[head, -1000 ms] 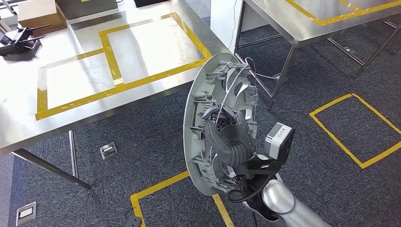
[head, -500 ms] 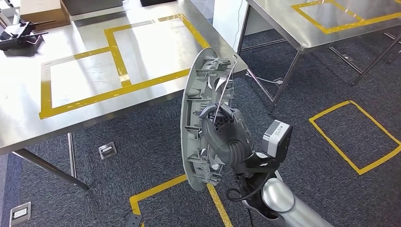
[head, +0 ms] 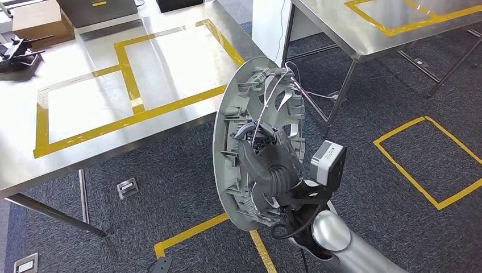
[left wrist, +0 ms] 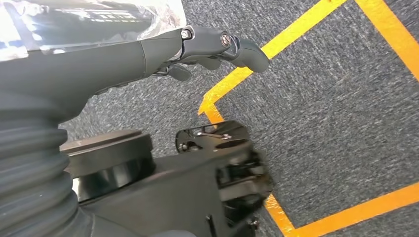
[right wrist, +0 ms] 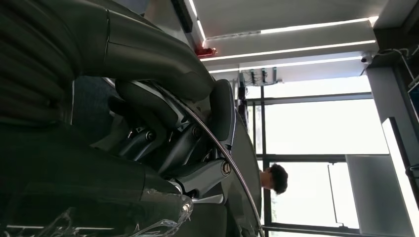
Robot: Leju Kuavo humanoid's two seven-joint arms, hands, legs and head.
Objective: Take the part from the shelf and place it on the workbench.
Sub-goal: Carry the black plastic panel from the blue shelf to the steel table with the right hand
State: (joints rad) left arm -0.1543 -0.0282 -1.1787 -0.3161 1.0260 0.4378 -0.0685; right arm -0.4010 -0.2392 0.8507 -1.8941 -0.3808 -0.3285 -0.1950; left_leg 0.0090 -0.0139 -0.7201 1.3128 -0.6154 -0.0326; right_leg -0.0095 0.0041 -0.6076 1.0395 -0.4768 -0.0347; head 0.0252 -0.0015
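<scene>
While upright, part, gripped by right hand

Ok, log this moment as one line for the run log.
right hand: holds round grey plastic part on edge | part: over carpet, not on steel workbench | left hand: holds nothing

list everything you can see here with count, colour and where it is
part: 1, grey round ribbed panel, held on edge over the floor, short of the near workbench
workbench: 2, bare steel with yellow tape rectangles, near one at left, second at top right
cardboard box: 1, brown, far left of the near workbench
clamp tool: 1, black, beside the box
floor tape: yellow outlines on blue-grey carpet
floor socket plate: 2, metal, by the near workbench
person: 1, dark hair, by the windows
right hand: 1, dark grey, grips the part
left hand: 1, dark grey, hanging above the carpet
</scene>
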